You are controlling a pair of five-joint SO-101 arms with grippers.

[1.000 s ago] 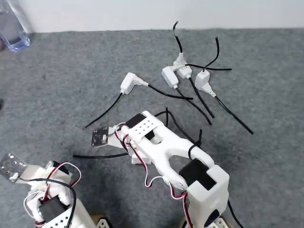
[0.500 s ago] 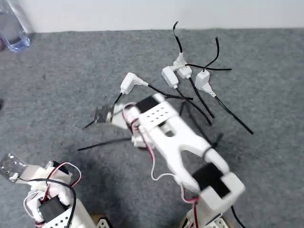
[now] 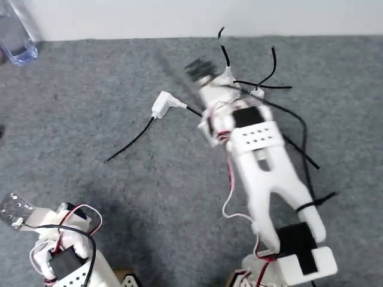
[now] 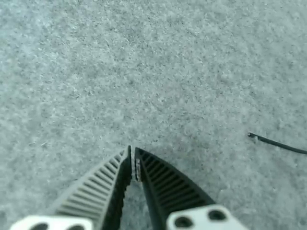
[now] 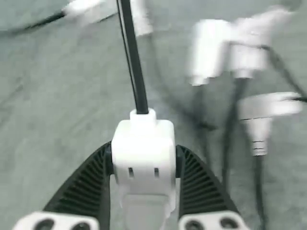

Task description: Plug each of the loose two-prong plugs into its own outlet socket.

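Note:
My right gripper is shut on a white socket, whose black cord runs away ahead of it. In the high view the right arm stretches out to the cluster of white plugs and sockets at the back middle and covers part of it. These same pieces lie just beyond the held socket. A white plug already joined to its socket rests on the carpet left of the cluster. My left gripper is shut on nothing, low over bare carpet at the near left.
Black cords fan out around the cluster, and one trails toward the near left. A cord end lies near the left gripper. A clear container stands at the far left corner by the white wall.
The right arm has swung from the middle of the carpet out and to the right, up to the plug cluster, taking its socket and cord along. The left arm has not moved.

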